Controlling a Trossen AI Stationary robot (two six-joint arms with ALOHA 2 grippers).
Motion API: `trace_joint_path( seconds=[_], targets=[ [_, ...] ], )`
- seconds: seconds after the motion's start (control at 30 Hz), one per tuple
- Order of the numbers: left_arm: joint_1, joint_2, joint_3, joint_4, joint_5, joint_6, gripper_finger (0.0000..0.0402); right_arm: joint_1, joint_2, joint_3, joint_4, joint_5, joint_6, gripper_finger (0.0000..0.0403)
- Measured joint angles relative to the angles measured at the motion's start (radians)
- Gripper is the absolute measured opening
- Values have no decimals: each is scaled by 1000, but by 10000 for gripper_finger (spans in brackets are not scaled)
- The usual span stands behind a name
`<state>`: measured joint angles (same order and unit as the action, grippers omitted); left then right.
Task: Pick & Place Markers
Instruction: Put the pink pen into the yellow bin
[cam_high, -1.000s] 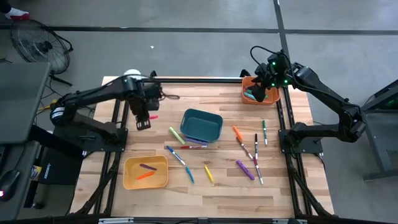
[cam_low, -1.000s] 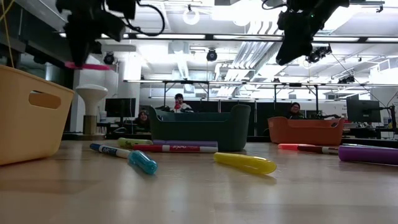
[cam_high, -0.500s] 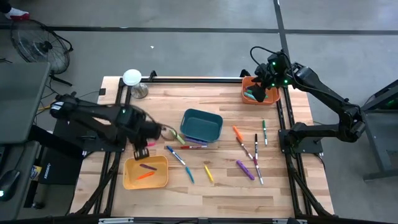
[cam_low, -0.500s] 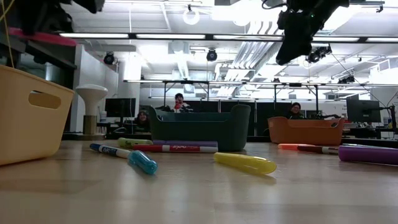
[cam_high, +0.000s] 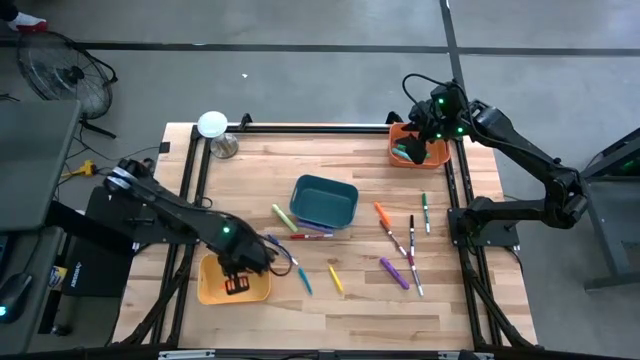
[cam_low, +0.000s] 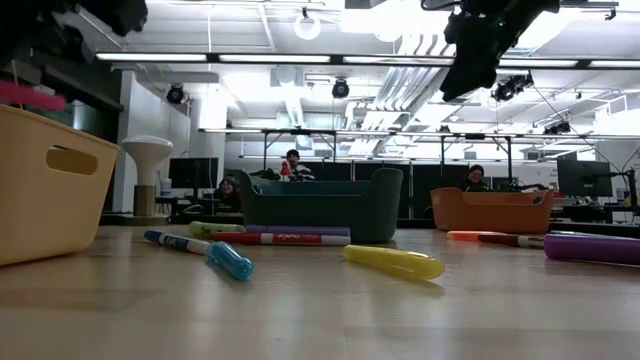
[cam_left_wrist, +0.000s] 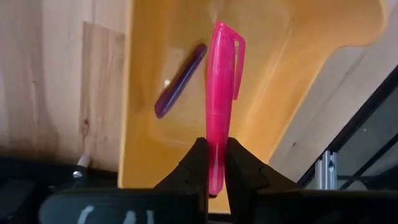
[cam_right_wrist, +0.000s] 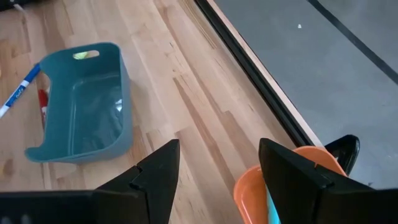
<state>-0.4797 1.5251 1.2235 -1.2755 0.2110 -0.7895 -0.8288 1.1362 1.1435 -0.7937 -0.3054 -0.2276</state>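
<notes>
Left gripper (cam_left_wrist: 211, 163) positioned above yellow plastic bin (cam_high: 209, 285) at the table's near-left, fingers pinched tight on pink capped marker (cam_left_wrist: 219, 99); held over the bin's hollow, apparently so that release drops it inside. Purple marker (cam_left_wrist: 180, 81) already lying on the bin floor. Right gripper (cam_right_wrist: 214, 163) parked over orange plastic bin (cam_high: 400, 140) at the far-right corner, fingers half open, nothing held. Remaining loose coloured markers (cam_high: 392, 232) scattered on the wooden table (cam_high: 480, 290) around teal plastic bin (cam_high: 324, 201), awaiting pickup.

pink marker's (cam_left_wrist: 219, 106) lower end between pincer fingers
</notes>
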Motion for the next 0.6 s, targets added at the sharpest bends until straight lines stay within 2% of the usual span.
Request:
trace_joint_path(
  seconds=[0.2, 0.33, 0.43, 0.6],
  targets=[
    [1, 62, -14, 71, 47, 35, 20, 0, 0, 0, 7, 0, -24, 208],
    [1, 62, -86, 153, 74, 53, 20, 0, 0, 0, 6, -6, -24, 208],
    [2, 63, -145, 191, 99, 52, 20, 0, 0, 0, 6, -47, -19, 208],
    [2, 64, -189, 233, 142, 62, 20, 0, 0, 0, 3, -57, -18, 208]
  ],
)
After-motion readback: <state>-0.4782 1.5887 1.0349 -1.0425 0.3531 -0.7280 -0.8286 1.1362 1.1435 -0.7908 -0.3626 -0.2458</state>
